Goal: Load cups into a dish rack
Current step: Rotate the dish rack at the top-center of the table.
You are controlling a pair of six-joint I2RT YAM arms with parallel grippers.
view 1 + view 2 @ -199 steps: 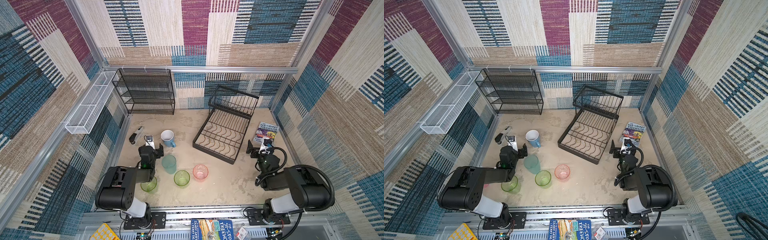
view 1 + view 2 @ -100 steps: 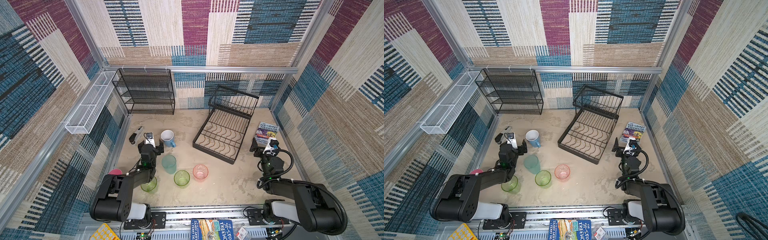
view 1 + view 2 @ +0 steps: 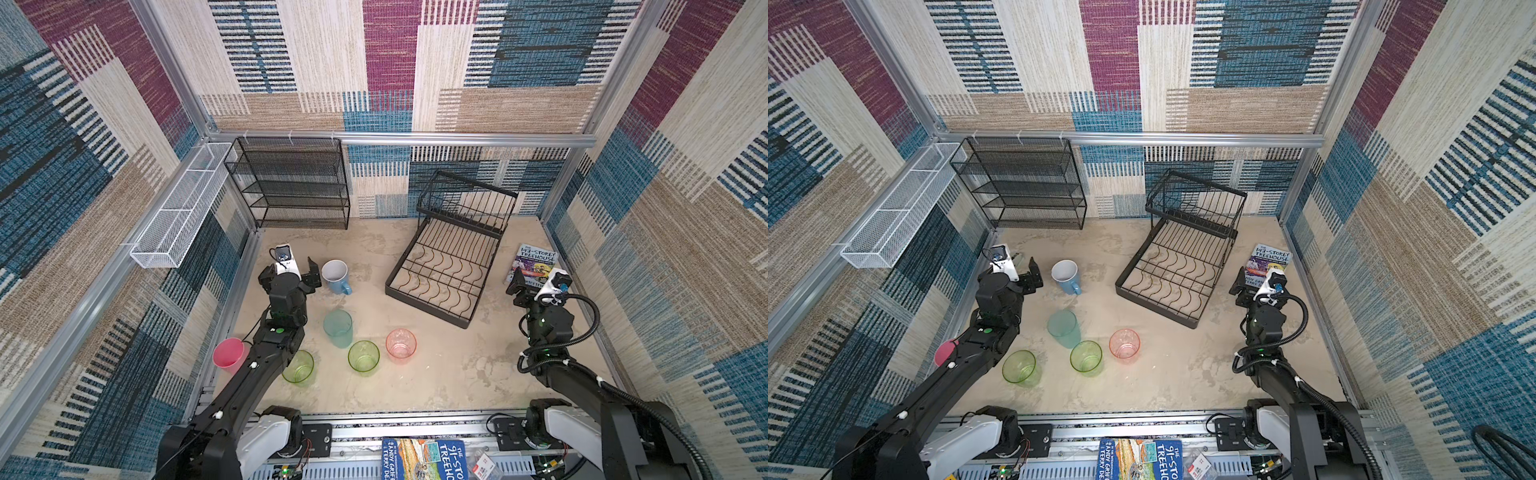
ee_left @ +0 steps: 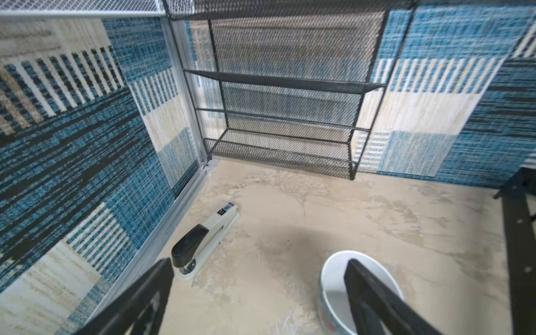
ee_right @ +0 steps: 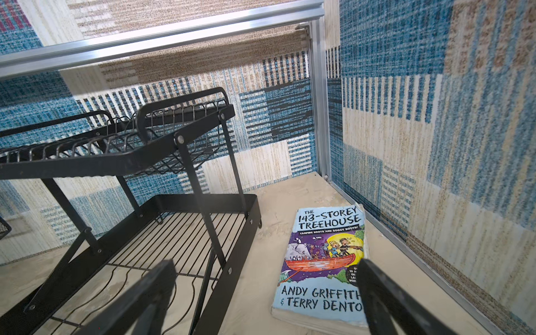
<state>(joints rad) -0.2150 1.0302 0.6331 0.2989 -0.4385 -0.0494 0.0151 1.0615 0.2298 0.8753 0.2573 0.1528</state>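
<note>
Behind left arm point(image 3: 966, 354), pink cup point(image 3: 942, 352), perhaps half-hidden.

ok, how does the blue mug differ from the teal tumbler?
The blue mug is opaque with a white inside; the teal tumbler is translucent. The mug has a handle, the tumbler none. The tumbler looks taller than the mug. Both stand upright, mouth up, on the table, outside the dish rack.
</note>
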